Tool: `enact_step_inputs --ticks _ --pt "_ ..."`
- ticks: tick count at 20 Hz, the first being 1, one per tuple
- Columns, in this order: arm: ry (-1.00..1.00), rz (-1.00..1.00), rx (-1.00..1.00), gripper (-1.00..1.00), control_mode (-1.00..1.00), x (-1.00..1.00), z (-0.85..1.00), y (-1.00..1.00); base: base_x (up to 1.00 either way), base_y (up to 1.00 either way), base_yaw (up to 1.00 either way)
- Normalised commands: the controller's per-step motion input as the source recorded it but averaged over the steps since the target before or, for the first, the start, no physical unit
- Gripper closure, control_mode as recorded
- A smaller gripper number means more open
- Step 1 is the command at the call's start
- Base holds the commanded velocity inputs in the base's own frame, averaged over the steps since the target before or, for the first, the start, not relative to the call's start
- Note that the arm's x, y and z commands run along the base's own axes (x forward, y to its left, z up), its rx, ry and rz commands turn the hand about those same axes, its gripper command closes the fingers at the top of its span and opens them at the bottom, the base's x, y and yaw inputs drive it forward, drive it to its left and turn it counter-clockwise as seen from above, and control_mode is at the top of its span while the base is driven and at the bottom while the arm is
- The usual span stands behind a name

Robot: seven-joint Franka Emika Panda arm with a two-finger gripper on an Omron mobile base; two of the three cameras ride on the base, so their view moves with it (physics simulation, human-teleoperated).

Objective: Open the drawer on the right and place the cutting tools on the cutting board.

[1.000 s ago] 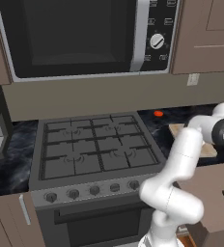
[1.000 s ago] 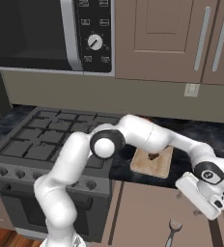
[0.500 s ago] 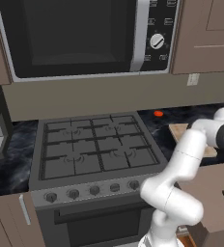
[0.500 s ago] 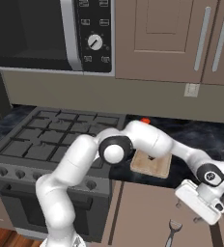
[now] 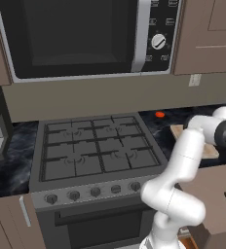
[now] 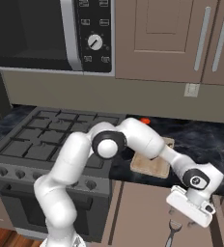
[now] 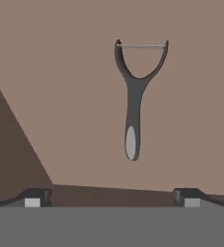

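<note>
I have the stove (image 5: 98, 151) as the biggest thing ahead of me, a grey gas range with dark grates, and the microwave (image 5: 85, 36) hangs above it at about 12 o'clock from the burners. The dark marbled counter (image 6: 205, 140) runs off from the range toward 3 o'clock.

Below that counter the drawer (image 6: 143, 212) stands pulled out, a wide shallow box in the same matt brown as the cabinets. In the right base view it takes up the lower middle of the picture, and in the hand view I am looking straight down onto its floor (image 7: 61, 96).

The cutting board (image 6: 152, 161), light tan wood with rounded corners, lies flat on the counter just beside the stove's 3 o'clock edge, partly behind my arm. A small red thing (image 6: 145, 120) sits on the counter behind the board, at its 12 o'clock; I cannot tell what it is.

My gripper (image 6: 191, 222) hangs over the open drawer, at about 5 o'clock from the board, fingers spread wide and holding nothing. In the hand view the two tips (image 7: 33, 198) sit far apart at the bottom.

Of the cutting tools I can see one: a thin grey Y-shaped peeler (image 7: 133, 96) lying flat on the drawer floor, apart from my fingertips, at 12 o'clock between them, blade end farthest away. In the right base view it lies just at 7 o'clock of the gripper.
</note>
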Motion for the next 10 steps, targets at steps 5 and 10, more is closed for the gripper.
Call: enact_step_inputs --ticks 5,10 --pt "-0.02 0.12 -0.06 -1.0 -1.0 -0.4 -0.41 0.12 0.0 0.0 0.0" --pt "-0.14 0.08 -0.02 -1.0 -1.0 -0.31 -0.28 0.0 0.0 0.0 0.0"
